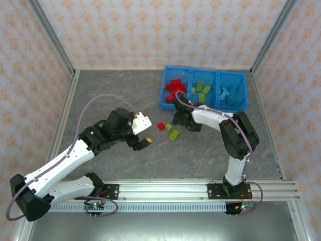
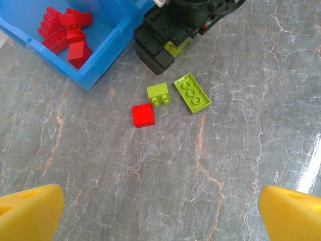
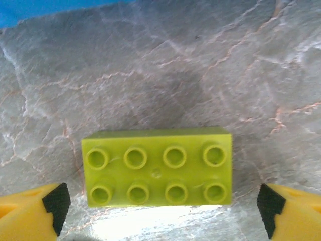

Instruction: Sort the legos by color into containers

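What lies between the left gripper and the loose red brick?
Just bare table between the left gripper and the red brick, in the left wrist view.
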`<action>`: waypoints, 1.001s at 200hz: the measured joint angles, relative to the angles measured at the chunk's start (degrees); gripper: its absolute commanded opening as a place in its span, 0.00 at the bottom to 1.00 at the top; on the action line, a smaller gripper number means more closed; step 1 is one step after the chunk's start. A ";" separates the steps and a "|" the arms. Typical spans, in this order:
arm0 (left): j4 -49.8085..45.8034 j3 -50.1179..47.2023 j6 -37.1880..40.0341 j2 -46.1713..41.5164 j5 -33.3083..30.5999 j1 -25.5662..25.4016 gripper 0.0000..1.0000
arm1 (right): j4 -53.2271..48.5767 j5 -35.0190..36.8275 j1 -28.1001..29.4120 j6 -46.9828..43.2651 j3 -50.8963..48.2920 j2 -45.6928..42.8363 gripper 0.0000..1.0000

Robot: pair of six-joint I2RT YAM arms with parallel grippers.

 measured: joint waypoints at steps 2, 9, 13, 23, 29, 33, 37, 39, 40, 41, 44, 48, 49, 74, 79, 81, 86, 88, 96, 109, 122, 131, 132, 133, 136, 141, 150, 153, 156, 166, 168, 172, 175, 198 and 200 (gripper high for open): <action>0.00 0.00 0.00 0.00 0.00 0.00 1.00 | -0.07 0.02 -0.13 -0.11 0.09 0.00 1.00; 0.00 0.00 0.00 0.00 0.00 0.00 1.00 | -0.04 0.00 -0.66 -0.35 0.26 0.00 1.00; 0.00 0.00 0.00 0.00 0.00 0.00 1.00 | -0.02 -0.02 -0.92 -0.44 0.28 0.02 1.00; 0.00 0.00 0.00 -0.02 0.00 0.00 1.00 | -0.02 -0.07 -1.51 -0.61 0.31 0.02 0.98; 0.00 0.00 0.00 -0.02 0.00 0.00 1.00 | 0.04 -0.24 -1.84 -0.61 0.33 0.13 0.95; 0.00 0.00 0.00 -0.02 0.00 0.00 1.00 | 0.11 -0.28 -2.01 -0.87 0.33 0.26 0.94; 0.00 0.00 0.00 -0.02 0.00 0.00 1.00 | 0.20 -0.39 -2.16 -0.94 0.33 0.44 0.92; 0.00 0.00 0.00 -0.02 0.00 0.00 1.00 | 0.24 -0.42 -2.19 -1.09 0.33 0.52 0.91; 0.00 0.00 0.00 -0.02 0.00 0.00 1.00 | 0.26 -0.48 -2.19 -1.01 0.33 0.61 0.91; 0.00 0.00 0.00 -0.02 0.00 0.00 1.00 | 0.31 -0.48 -2.19 -0.96 0.33 0.63 0.90; 0.00 0.00 0.00 -0.02 0.00 0.00 1.00 | 0.35 -0.48 -2.23 -1.14 0.33 0.83 0.88; 0.00 0.00 0.00 -0.02 0.00 0.00 1.00 | 0.46 -0.61 -2.23 -1.14 0.33 1.14 0.86; 0.00 0.00 0.00 -0.02 0.00 0.00 1.00 | 0.46 -0.68 -2.23 -1.09 0.33 1.27 0.86; 0.00 0.00 0.00 -0.02 0.00 0.00 1.00 | 0.48 -0.83 -2.16 -1.95 0.59 2.49 0.74; 0.00 0.00 0.00 -0.02 0.00 0.00 1.00 | 0.52 -0.83 -2.16 -2.29 0.59 2.49 0.70; 0.00 0.00 0.00 -0.02 0.00 0.00 1.00 | 0.48 -0.83 -2.16 -2.03 0.59 2.51 0.69; 0.00 0.00 0.00 -0.02 0.00 0.00 1.00 | 0.31 -0.87 -2.19 -2.32 0.55 2.49 0.65; 0.00 0.00 0.00 -0.02 0.00 0.00 1.00 | 0.26 -0.83 -2.19 -2.19 0.55 2.45 0.64; 0.00 0.00 0.00 -0.02 0.00 -0.02 1.00 | 0.31 -0.79 -2.23 -1.92 0.37 2.25 0.57; -0.02 0.00 0.00 -0.02 0.00 0.00 1.00 | 0.92 -0.96 -2.23 -1.81 -0.74 1.07 0.53; -0.02 0.00 0.00 -0.09 0.04 0.00 1.00 | 1.79 -1.33 -2.10 -1.68 -3.30 -1.44 0.51; -0.02 0.00 0.00 -0.17 0.20 0.00 1.00 | 1.70 -1.36 -1.92 -1.60 -5.68 -4.57 0.51; -0.02 0.00 0.00 -0.20 0.22 0.00 1.00 | 1.68 -1.29 -1.90 -1.55 -5.88 -4.92 0.51; -0.02 0.00 0.00 -0.26 0.26 0.00 1.00 | 1.68 -1.22 -1.88 -1.51 -6.08 -5.25 0.51; -0.02 0.00 0.00 -0.33 0.28 -0.02 1.00 | 1.73 -1.16 -1.88 -1.46 -6.97 -6.69 0.51; -0.02 0.00 0.00 -0.48 0.37 0.00 1.00 | 1.53 -0.81 -1.84 -1.40 -7.91 -8.87 0.51; 0.00 0.00 0.00 -0.83 0.61 0.00 1.00 | 1.11 -0.20 -1.79 -1.18 -9.20 -13.64 0.51; 0.00 0.00 0.00 -0.98 0.72 0.00 1.00 | 0.98 0.17 -1.84 -1.03 -9.33 -15.26 0.51; 0.00 0.00 0.00 -1.11 0.79 0.00 1.00 | 0.92 0.55 -1.92 -1.03 -9.40 -16.68 0.51; 0.00 0.00 0.00 -1.49 0.94 -0.02 1.00 | 1.27 1.55 -2.36 -1.03 -9.27 -21.49 0.51; 0.00 0.00 0.00 -1.53 0.98 0.00 1.00 | 1.31 1.84 -2.60 -1.03 -9.18 -22.51 0.51; 0.00 0.00 0.00 -1.57 1.11 0.00 1.00 | 1.40 2.25 -3.02 -1.05 -8.83 -24.26 0.51; 0.00 0.00 0.00 -1.60 1.18 0.00 1.00 | 1.36 2.49 -3.45 -1.07 -8.52 -25.22 0.51; 0.00 0.00 0.00 -1.60 1.33 0.00 1.00 | 1.42 3.67 -9.11 -2.21 -2.29 -26.93 0.51; 0.00 0.00 0.00 -1.60 1.33 0.00 1.00 | 1.46 3.63 -9.88 -2.58 -1.36 -26.36 0.51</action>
